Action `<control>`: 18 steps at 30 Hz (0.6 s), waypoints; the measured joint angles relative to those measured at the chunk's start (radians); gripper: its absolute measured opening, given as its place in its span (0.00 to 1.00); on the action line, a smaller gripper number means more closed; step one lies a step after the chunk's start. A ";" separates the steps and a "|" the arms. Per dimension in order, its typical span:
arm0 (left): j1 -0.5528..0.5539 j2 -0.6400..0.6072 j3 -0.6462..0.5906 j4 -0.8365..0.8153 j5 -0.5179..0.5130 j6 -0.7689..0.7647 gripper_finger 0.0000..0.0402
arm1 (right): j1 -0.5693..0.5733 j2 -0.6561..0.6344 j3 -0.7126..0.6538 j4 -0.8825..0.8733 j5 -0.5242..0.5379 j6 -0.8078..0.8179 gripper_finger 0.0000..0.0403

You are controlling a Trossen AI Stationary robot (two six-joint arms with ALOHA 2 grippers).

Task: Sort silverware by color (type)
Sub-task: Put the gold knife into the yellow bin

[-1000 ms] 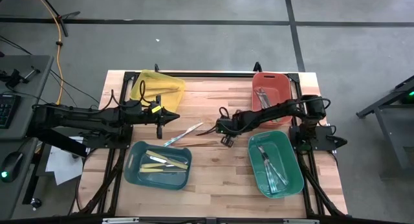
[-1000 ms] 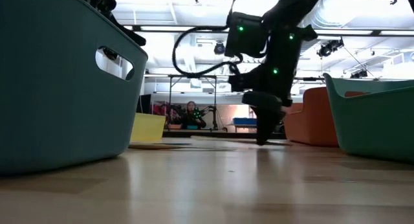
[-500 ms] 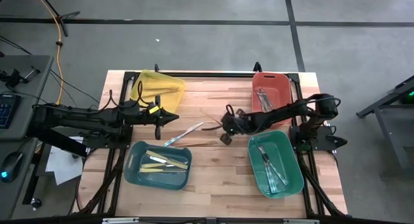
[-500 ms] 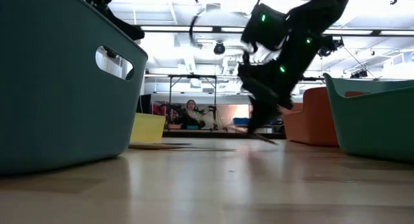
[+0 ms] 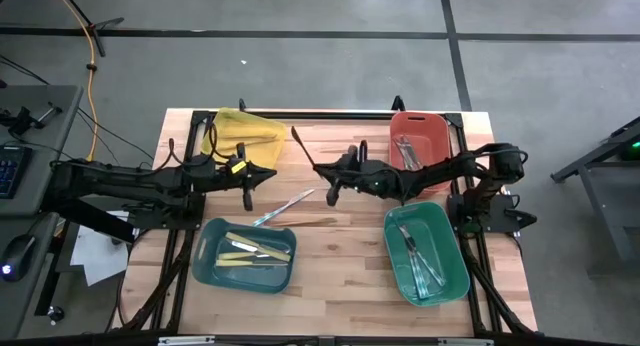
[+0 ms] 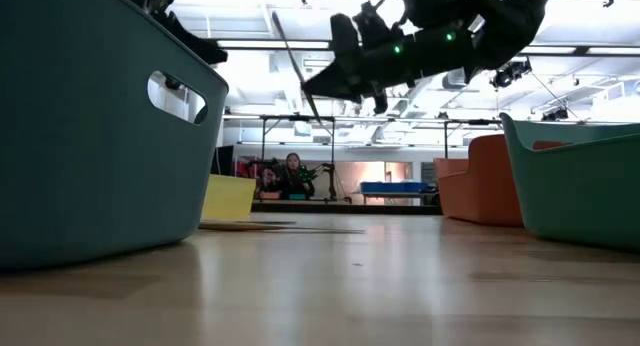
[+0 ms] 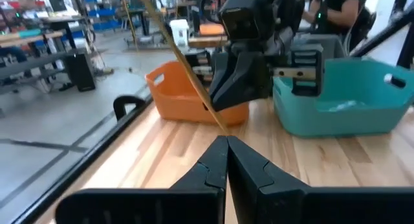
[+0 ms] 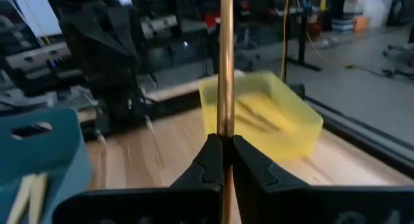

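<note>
My right gripper (image 5: 320, 172) is above the table's middle, pointing level toward the left, shut on a thin gold-tan utensil (image 5: 303, 149). The same utensil appears in the right wrist view (image 8: 225, 62) and the low view (image 6: 293, 64). My left gripper (image 5: 272, 177) hovers shut and holding nothing, just left of it. A pale silver-teal utensil (image 5: 286, 205) and a gold-tan one (image 5: 316, 222) lie flat on the wood. More silverware lies in the yellow bin (image 5: 243, 134), orange bin (image 5: 418, 138), dark teal bin (image 5: 245, 254) and green bin (image 5: 427, 251). My right gripper pinches the gold-tan utensil's shaft, toward its lower end (image 8: 225, 134), between its two fingers (image 8: 208, 160). The fingers come level from the table's right side and lie across the shaft. The utensil is lifted clear of the table and stands slanted, most of its length above the fingers.
The four bins stand at the table's corners, with bare wood between them around the two loose utensils. A black frame (image 5: 330, 114) runs along the far edge. People and workbenches show far behind the table in the low view.
My right gripper has risen from the table and tipped from pointing down to level, swinging toward the far left. It has stayed shut. The gold-tan utensil has come up off the wood with it and now stands slanted in the air.
</note>
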 joint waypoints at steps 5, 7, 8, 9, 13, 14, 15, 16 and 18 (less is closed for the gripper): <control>0.000 0.078 -0.005 0.129 0.000 0.001 0.04 | -0.011 0.000 0.000 0.058 -0.035 -0.032 0.00; 0.000 0.130 -0.013 0.201 0.005 0.001 0.08 | -0.011 0.000 0.000 0.063 -0.038 -0.037 0.00; 0.000 0.156 -0.017 0.246 0.009 0.001 0.11 | -0.011 0.000 0.000 0.066 -0.039 -0.039 0.00; 0.000 0.183 -0.019 0.289 0.010 0.001 0.14 | -0.009 0.000 0.000 0.067 -0.039 -0.046 0.00; 0.000 0.279 -0.019 0.432 0.011 -0.014 0.27 | 0.003 0.000 0.000 0.073 -0.065 -0.056 0.00; 0.000 0.298 -0.019 0.470 0.012 -0.020 0.30 | 0.005 0.000 0.000 0.074 -0.071 -0.056 0.00; 0.000 0.313 -0.019 0.497 0.013 -0.026 0.33 | 0.009 0.000 0.000 0.076 -0.079 -0.056 0.00; 0.000 0.326 -0.019 0.523 0.018 -0.031 0.36 | 0.012 0.001 0.000 0.079 -0.084 -0.056 0.00; 0.000 0.345 -0.019 0.567 0.034 -0.046 0.40 | 0.018 0.012 0.001 0.090 -0.086 -0.056 0.00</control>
